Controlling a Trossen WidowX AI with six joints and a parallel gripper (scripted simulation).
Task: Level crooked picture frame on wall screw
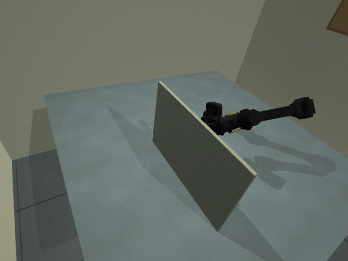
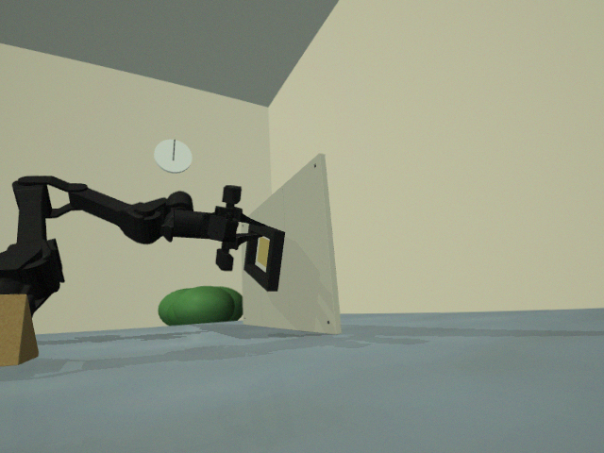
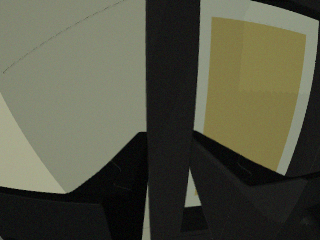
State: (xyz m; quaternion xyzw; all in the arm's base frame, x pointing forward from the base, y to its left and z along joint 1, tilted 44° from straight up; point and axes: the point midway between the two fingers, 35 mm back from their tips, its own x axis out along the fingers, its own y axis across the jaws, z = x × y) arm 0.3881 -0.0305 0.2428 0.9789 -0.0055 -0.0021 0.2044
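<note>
The picture frame [image 2: 276,263] [image 3: 172,65] is black, with a white mat and a yellow-ochre picture. It is in front of the pale upright panel [image 2: 305,234] [image 1: 196,145] [image 3: 85,100]. My gripper [image 2: 260,230] [image 3: 167,139] is shut on one bar of the frame, near its top in the exterior view, with one finger on each side of the bar in the wrist view. The top view shows only the panel's back, which hides the frame and my fingertips. The screw and the notched strip are hidden. The slanted view in the exterior view does not show clearly whether the frame is level.
The panel stands on the blue-grey table [image 1: 112,182] [image 2: 293,399]. The arm's base is by a tan block [image 2: 11,331]. A green rounded bush [image 2: 199,304] is behind the arm. A round clock [image 2: 173,163] and a brown board [image 1: 340,20] are on the room walls.
</note>
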